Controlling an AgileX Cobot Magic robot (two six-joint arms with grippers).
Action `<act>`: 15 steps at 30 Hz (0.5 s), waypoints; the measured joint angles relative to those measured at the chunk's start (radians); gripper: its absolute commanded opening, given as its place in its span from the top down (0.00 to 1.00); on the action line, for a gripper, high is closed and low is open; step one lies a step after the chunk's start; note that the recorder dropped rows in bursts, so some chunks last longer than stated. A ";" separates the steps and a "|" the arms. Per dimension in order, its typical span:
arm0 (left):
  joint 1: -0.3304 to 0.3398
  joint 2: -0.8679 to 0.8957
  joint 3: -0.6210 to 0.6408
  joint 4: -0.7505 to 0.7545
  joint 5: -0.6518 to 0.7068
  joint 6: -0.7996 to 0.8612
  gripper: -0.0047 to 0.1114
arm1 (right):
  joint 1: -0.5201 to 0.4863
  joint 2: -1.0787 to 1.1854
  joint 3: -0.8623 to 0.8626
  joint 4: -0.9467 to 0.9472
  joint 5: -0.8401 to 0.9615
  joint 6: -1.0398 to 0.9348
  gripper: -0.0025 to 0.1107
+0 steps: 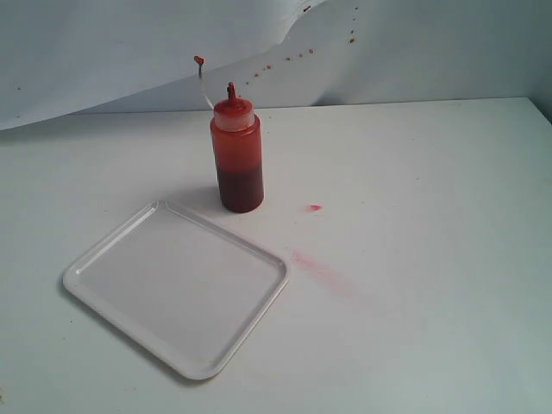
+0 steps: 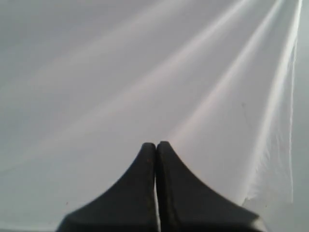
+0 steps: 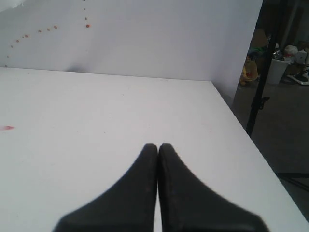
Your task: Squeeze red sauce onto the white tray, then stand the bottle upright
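The bottle [image 1: 236, 155] stands upright on the white table, just beyond the far corner of the white tray [image 1: 103, 259]. Dark red sauce [image 1: 241, 190] fills its lower part, and its tethered red cap [image 1: 199, 60] sticks up behind the nozzle. The tray lies flat at the front left with nothing on it. Neither arm appears in the exterior view. My left gripper [image 2: 156, 145] is shut, empty, facing only white sheet. My right gripper [image 3: 158, 145] is shut, empty, above bare table.
A small pink-red spot [image 1: 315, 208] and a faint pink smear [image 1: 323, 272] mark the table right of the tray. A white backdrop sheet [image 1: 388, 52] with small red specks hangs behind. The table's right edge [image 3: 241, 130] drops to a floor with a black stand.
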 measured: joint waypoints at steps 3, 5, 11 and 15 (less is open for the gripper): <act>0.000 -0.001 -0.081 0.000 0.026 -0.002 0.96 | 0.000 0.000 0.000 0.000 0.000 0.000 0.98; 0.000 -0.001 -0.129 0.000 0.058 -0.002 0.96 | 0.000 0.000 0.000 0.000 0.000 0.000 0.98; 0.000 0.088 -0.184 0.000 0.146 -0.002 0.96 | 0.000 0.000 0.000 0.000 0.000 0.000 0.98; 0.000 0.159 -0.184 -0.012 0.160 -0.002 0.96 | 0.000 0.000 0.000 0.000 0.000 0.000 0.98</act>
